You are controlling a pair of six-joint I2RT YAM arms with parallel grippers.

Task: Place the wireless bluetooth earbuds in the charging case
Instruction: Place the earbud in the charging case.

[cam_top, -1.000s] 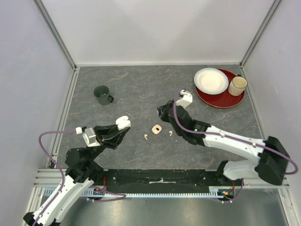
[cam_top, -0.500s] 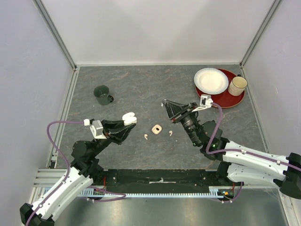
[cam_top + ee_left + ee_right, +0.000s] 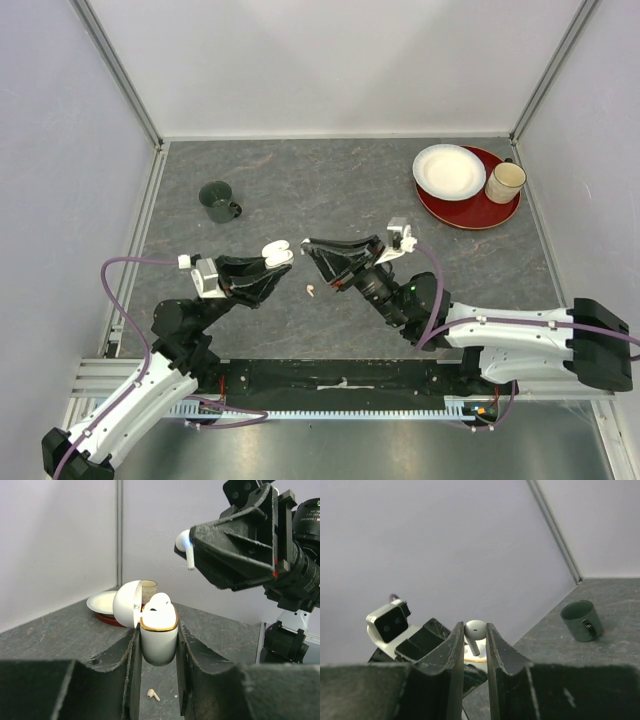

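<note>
A white earbud [image 3: 474,629] is pinched at the very tips of the narrowly set fingers [image 3: 451,652] of the right gripper [image 3: 309,247]. It is held in the air, just above and beside the case [image 3: 159,639]. The case is clamped upright by its body in the left gripper [image 3: 278,258], with the lid [image 3: 127,604] swung open. A second earbud [image 3: 161,604] appears to be seated inside.

The earbud is judged very light, rigid and glossy, so it is easily twisted or dropped. It is best gripped gently by the head, with the stem left free.

The case is smooth, egg-shaped white plastic, banded by a gold rim [image 3: 159,628]. The fingers are rough and black. A beige earbud [image 3: 313,290] lies on the grey, stone-patterned table [image 3: 300,190]. Farther off are a green mug [image 3: 218,200] and a red plate [image 3: 505,215].
</note>
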